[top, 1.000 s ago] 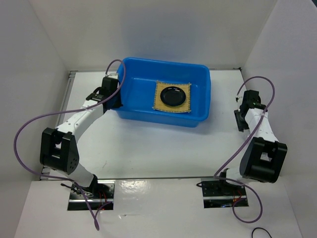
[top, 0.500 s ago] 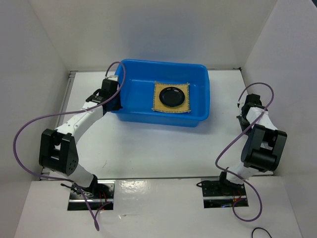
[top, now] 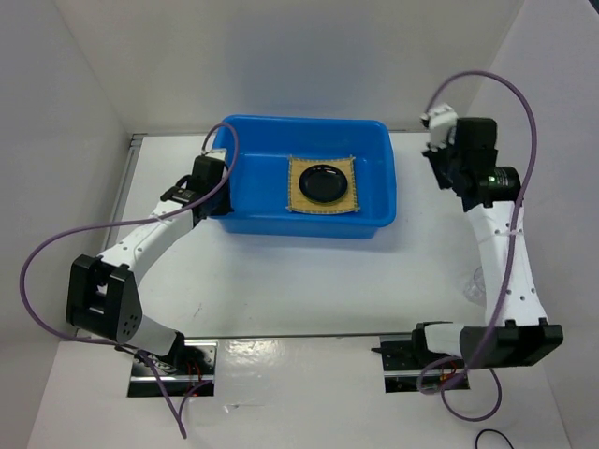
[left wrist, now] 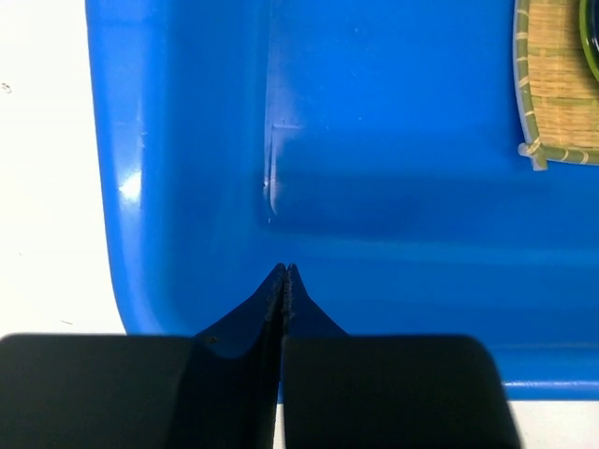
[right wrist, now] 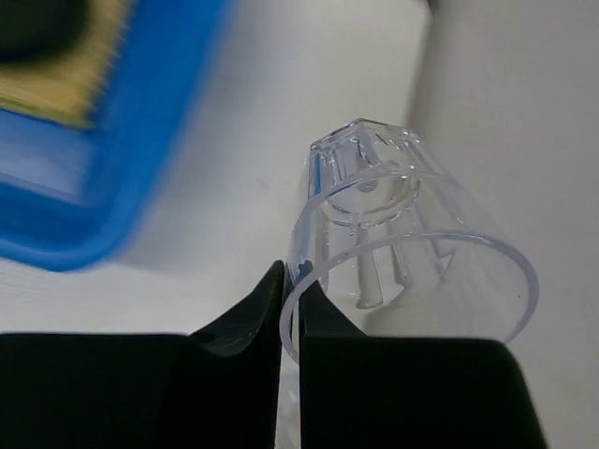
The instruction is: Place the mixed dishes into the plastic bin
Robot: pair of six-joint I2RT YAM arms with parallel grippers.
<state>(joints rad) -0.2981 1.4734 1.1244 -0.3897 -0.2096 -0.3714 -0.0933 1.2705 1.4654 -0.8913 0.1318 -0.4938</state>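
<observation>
The blue plastic bin (top: 245,201) stands mid-table. In it lies the tan woven mat (top: 301,195) with the black dish (top: 323,181) on top. A sliver of green rim (left wrist: 592,58) shows on the mat in the left wrist view. My left gripper (top: 221,194) is shut and empty, its tips (left wrist: 284,270) over the bin's left end inside the rim. My right gripper (top: 440,137) is raised beside the bin's right end. It is shut (right wrist: 290,277) on the rim of the clear cup (right wrist: 412,243), which hangs tilted above the table; the bin's edge (right wrist: 65,201) lies to its left.
White walls close the table in on the left (top: 56,140), back and right (top: 552,112). Purple cables (top: 487,79) loop from both arms, one high above the right wrist. The arm bases (top: 173,369) sit at the near edge.
My right arm has risen from low at the table's right and swung toward the bin's right end with the cup. The bin has shifted slightly left along with my left gripper.
</observation>
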